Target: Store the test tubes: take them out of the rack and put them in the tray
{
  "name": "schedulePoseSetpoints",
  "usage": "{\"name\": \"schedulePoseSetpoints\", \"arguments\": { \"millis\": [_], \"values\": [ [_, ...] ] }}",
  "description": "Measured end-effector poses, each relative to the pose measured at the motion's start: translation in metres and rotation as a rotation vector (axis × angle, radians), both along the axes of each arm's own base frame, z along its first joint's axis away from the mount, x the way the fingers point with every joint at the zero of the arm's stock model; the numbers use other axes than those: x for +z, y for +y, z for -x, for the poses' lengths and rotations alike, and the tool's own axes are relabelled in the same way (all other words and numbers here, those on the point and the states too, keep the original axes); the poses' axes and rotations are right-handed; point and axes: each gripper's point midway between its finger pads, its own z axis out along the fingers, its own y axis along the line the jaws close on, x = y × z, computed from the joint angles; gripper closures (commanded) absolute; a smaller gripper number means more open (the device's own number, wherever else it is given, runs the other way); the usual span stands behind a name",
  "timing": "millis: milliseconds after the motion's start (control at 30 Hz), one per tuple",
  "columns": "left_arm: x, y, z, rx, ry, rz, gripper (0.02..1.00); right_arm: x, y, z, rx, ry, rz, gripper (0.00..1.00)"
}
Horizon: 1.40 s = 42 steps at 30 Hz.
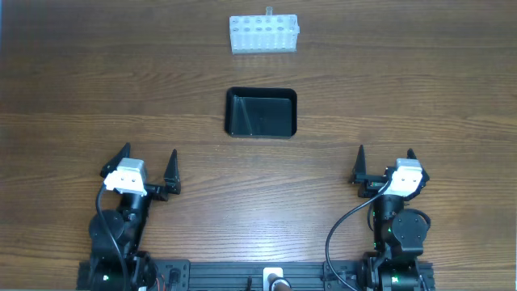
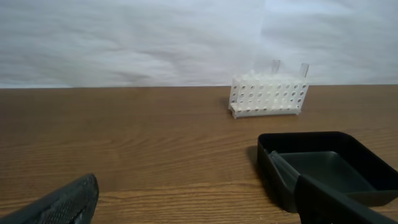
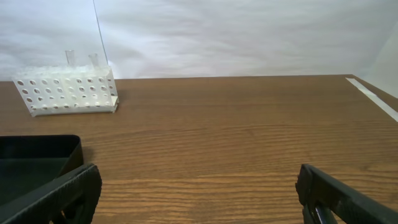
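A white perforated rack [image 1: 263,34] stands at the far middle of the table, with two clear test tubes [image 2: 289,67] sticking up from it. In the right wrist view the rack [image 3: 67,92] and its tubes [image 3: 81,59] sit far off. A black tray [image 1: 261,112] lies nearer, between the rack and the arms. A clear tube [image 2: 281,165] seems to lie inside the tray [image 2: 329,165]. My left gripper [image 1: 147,168] is open near the front left, far from both. My right gripper [image 1: 385,163] is open at the front right, with nothing between its fingers.
The wooden table [image 1: 97,81] is bare around the rack and tray. A pale strip [image 3: 373,96] runs along the table's right edge. A white wall [image 2: 124,37] stands behind the table's far edge.
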Motion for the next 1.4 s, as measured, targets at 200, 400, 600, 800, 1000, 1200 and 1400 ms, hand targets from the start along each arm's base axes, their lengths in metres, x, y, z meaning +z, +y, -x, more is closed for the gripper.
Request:
{"name": "schedulePoseSetpoints", "arguments": {
  "millis": [200, 400, 600, 800, 1000, 1200, 1400],
  "values": [
    [0.0000, 0.0000, 0.0000, 0.000, 0.000, 0.000, 0.018, 0.0000, -0.0001, 0.0000, 0.000, 0.000, 0.000, 0.007],
    [0.0000, 0.0000, 0.0000, 0.000, 0.000, 0.000, 0.018, 0.0000, 0.0000, 0.0000, 0.000, 0.000, 0.000, 0.007],
    [0.0000, 0.0000, 0.0000, 0.000, 0.000, 0.000, 0.020, 0.0000, 0.0000, 0.0000, 0.000, 0.000, 0.000, 0.007],
    [0.0000, 0.0000, 0.0000, 0.000, 0.000, 0.000, 0.018, 0.0000, -0.0001, 0.0000, 0.000, 0.000, 0.000, 0.009],
    [0.0000, 0.0000, 0.0000, 0.000, 0.000, 0.000, 0.018, 0.0000, 0.0000, 0.0000, 0.000, 0.000, 0.001, 0.007],
    [0.0000, 0.0000, 0.0000, 0.000, 0.000, 0.000, 0.018, 0.0002, 0.0000, 0.0000, 0.000, -0.001, 0.000, 0.007],
    [0.0000, 0.0000, 0.0000, 0.000, 0.000, 0.000, 0.018, 0.0051, -0.0001, -0.0003, 0.000, -0.021, 0.001, 0.007]
  ]
}}
